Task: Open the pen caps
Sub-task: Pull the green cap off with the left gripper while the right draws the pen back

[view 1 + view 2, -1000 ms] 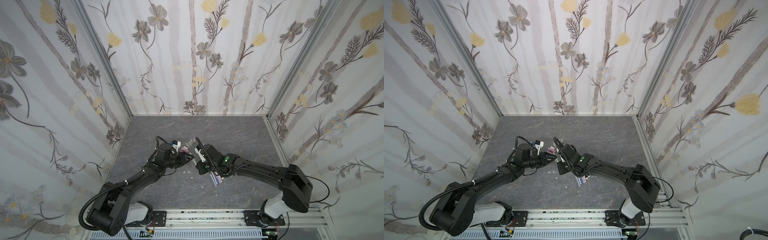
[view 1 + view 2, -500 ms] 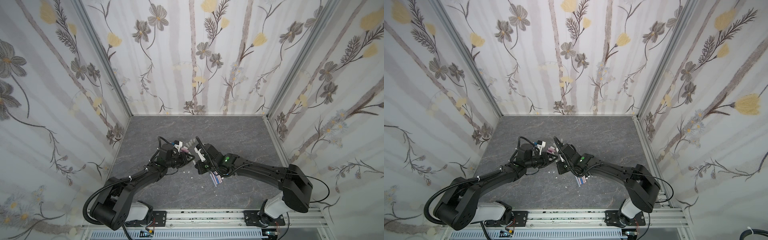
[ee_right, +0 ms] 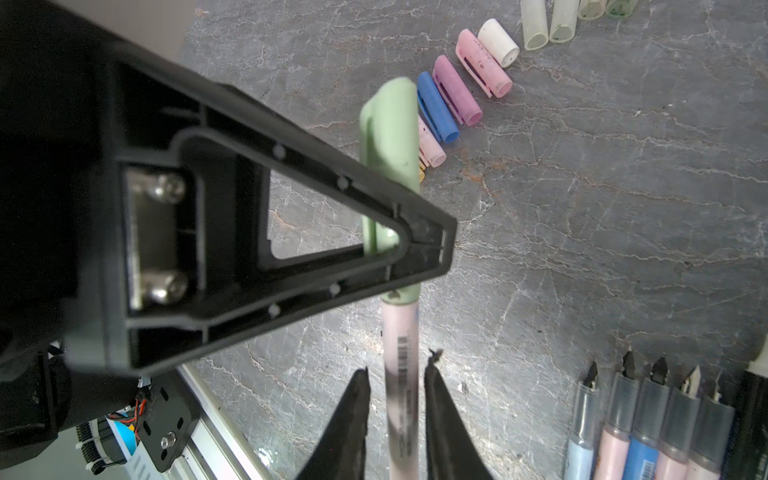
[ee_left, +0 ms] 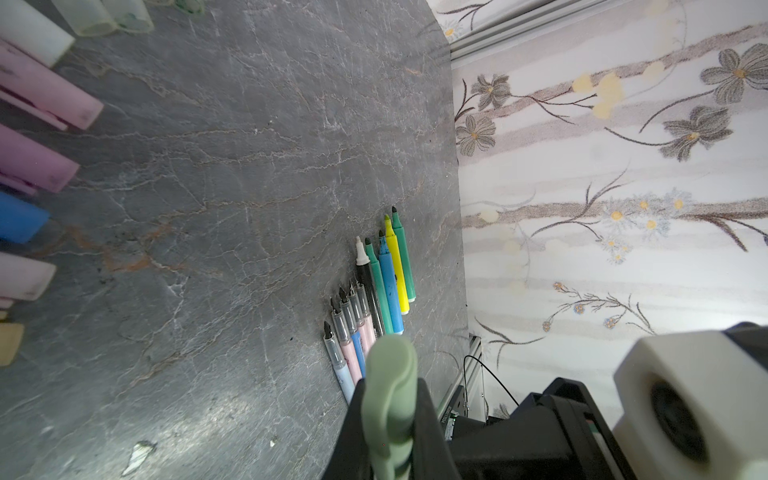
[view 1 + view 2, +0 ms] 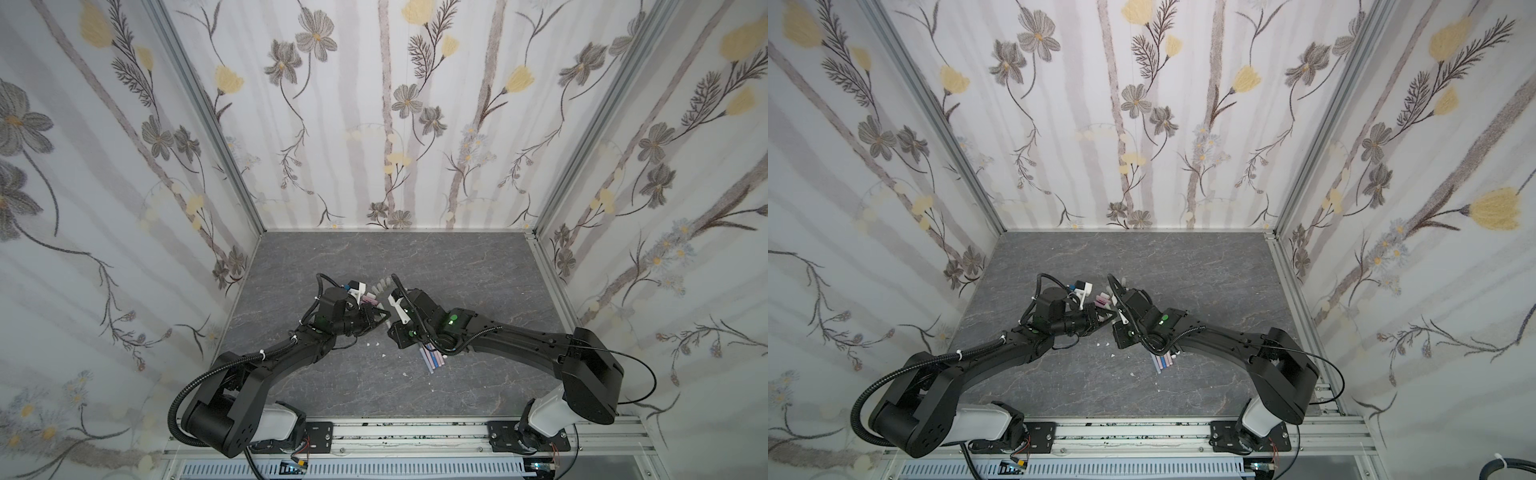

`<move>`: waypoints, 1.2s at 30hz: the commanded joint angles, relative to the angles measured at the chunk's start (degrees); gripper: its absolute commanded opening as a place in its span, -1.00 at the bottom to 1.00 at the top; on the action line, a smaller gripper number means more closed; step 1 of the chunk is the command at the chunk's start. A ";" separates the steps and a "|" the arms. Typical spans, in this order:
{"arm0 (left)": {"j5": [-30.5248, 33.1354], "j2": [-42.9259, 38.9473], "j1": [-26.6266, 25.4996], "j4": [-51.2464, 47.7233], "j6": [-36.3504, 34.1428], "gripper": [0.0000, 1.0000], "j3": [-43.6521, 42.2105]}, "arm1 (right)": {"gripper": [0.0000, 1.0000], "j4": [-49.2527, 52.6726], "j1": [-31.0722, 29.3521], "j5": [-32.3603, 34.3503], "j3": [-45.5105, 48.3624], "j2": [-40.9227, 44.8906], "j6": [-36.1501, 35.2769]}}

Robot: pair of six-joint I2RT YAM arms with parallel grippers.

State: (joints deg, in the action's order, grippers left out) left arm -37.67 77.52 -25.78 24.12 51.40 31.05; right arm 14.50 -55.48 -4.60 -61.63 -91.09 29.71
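My left gripper (image 4: 390,399) is shut on the pale green pen cap (image 3: 388,124), which still sits on the end of a pink pen (image 3: 401,353). My right gripper (image 3: 397,365) stands slightly open around that pen's barrel, with a thin gap on each side. In both top views the two grippers meet tip to tip at the table's middle, left gripper (image 5: 379,322), right gripper (image 5: 392,331). Loose pen caps lie in a row: pink (image 3: 484,62), purple (image 3: 457,89), blue (image 3: 436,106), white (image 3: 498,41) and translucent ones (image 3: 536,25).
Several uncapped pens (image 4: 374,291) lie side by side on the grey stone table (image 4: 208,166), partly under the right arm (image 5: 430,359). Small white scraps (image 5: 372,344) dot the table. Flowered walls close in three sides, and a metal rail (image 5: 415,432) runs along the front.
The left gripper's fingers have closed in next to the right gripper's tip. Both arms have stayed nearly where they were.
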 commanded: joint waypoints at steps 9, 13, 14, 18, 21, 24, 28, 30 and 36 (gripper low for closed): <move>2.21 -0.55 0.10 -3.11 -3.09 -1.00 1.19 | -1.00 -1.55 -0.15 -1.39 -0.23 -2.19 0.21; 5.24 0.82 0.51 -6.90 -6.28 -1.00 3.74 | -1.00 -1.49 -0.67 -1.72 2.08 -0.75 0.80; 6.01 1.36 0.68 -7.44 -6.93 -1.00 4.37 | -1.00 -1.47 -1.01 -1.81 2.92 -0.68 1.02; 8.15 4.53 1.86 -7.58 -9.07 -1.00 6.36 | -1.00 -1.96 -2.45 -1.81 5.92 1.91 2.30; 8.75 7.08 2.67 -6.67 -9.82 -1.00 7.51 | -1.00 -2.55 -3.61 -1.64 7.96 3.12 3.56; 8.84 9.81 3.49 -5.94 -10.35 -1.00 8.72 | -1.00 -2.65 -4.68 -1.25 9.89 4.52 4.75; 7.76 12.05 4.28 -5.59 -10.44 -1.00 9.85 | -1.00 -3.01 -5.51 -0.75 12.48 6.13 5.86; 7.61 11.85 4.42 -5.91 -10.44 -1.00 9.50 | -1.00 -2.60 -5.52 0.00 13.31 6.53 6.33; 8.73 6.66 6.11 -10.25 -11.75 -1.00 5.12 | -1.00 2.56 -5.52 6.45 12.77 4.18 8.33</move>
State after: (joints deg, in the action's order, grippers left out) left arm -30.13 86.15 -20.40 16.03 41.06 37.74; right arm 13.85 -60.95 -2.28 -48.25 -85.82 36.03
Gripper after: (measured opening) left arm 0.090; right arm 0.089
